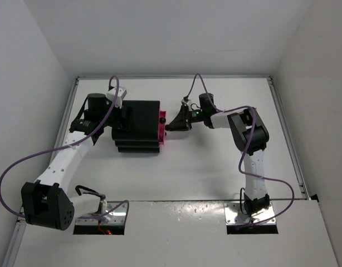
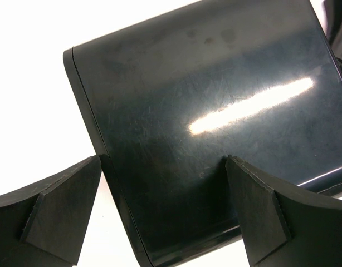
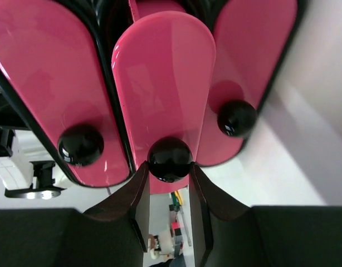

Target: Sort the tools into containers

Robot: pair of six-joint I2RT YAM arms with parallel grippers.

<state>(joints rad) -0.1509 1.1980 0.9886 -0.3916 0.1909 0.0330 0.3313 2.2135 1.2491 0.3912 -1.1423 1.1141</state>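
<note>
The black stepped cabinet (image 1: pixel 136 127) stands at the back middle of the table, its magenta-pink drawer fronts (image 1: pixel 162 131) facing right. My right gripper (image 1: pixel 171 125) is shut on the middle drawer's round black knob (image 3: pixel 169 159), one finger on each side. The middle drawer front (image 3: pixel 164 78) stands nearer the camera than the left one (image 3: pixel 54 83) and the right one (image 3: pixel 254 50), whose knobs (image 3: pixel 81 144) (image 3: pixel 237 118) are free. My left gripper (image 2: pixel 162 160) is open, its fingers astride a corner of the cabinet's glossy black top (image 2: pixel 204 105). No tools are in view.
White walls close in the table on the left, back and right. The left arm (image 1: pixel 65 161) lies along the left side, and the right arm (image 1: pixel 250 144) stands at the right. Purple cables loop over both arms.
</note>
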